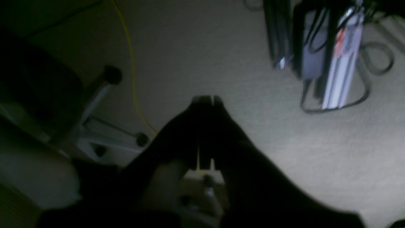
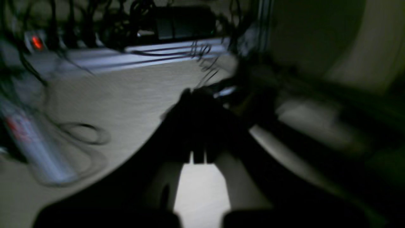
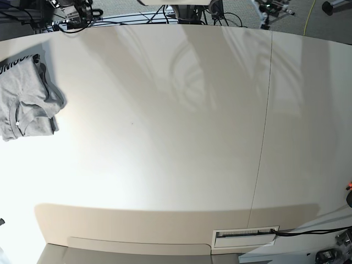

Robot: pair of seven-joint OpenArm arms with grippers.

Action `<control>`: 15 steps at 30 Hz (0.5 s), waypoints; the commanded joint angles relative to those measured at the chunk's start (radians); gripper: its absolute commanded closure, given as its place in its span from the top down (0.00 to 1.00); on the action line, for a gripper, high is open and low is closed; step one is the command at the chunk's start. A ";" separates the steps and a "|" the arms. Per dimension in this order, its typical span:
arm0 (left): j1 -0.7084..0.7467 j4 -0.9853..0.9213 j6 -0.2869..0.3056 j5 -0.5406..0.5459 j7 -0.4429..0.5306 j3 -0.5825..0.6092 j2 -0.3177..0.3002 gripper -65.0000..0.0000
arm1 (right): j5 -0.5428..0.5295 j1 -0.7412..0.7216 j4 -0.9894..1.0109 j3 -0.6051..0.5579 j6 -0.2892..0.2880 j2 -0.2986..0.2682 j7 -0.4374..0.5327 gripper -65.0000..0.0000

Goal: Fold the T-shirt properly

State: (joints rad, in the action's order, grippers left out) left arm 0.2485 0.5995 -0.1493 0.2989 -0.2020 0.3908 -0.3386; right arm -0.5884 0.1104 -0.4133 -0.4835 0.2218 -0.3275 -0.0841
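Observation:
The grey T-shirt (image 3: 25, 99) lies folded in a flat bundle at the far left edge of the pale table (image 3: 165, 137), collar facing the front. Parts of both arms show at the top edge of the base view. In the left wrist view my left gripper (image 1: 207, 99) is a dark shape with its fingers pressed together, shut on nothing, hanging over carpeted floor. My right gripper (image 2: 193, 95) looks the same in the blurred right wrist view: shut, empty, above the floor. The shirt appears in neither wrist view.
An office chair base (image 1: 104, 126), a yellow cable (image 1: 133, 72) and an aluminium frame post (image 1: 341, 63) stand under the left gripper. Cables and a power strip (image 2: 38, 42) lie beyond the right gripper. A seam (image 3: 264, 137) crosses the tabletop.

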 commanded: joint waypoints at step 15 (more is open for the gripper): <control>-0.002 0.003 0.201 0.008 -0.003 -0.082 0.202 0.01 | 0.070 0.025 -0.003 0.040 -0.132 0.083 -0.154 0.00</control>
State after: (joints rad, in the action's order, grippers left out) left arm 0.2405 0.5972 0.0437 0.3038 -0.2085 0.3099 -0.1360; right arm -0.5213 0.1333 -0.4141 -0.4488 0.0830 -0.2295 -0.2367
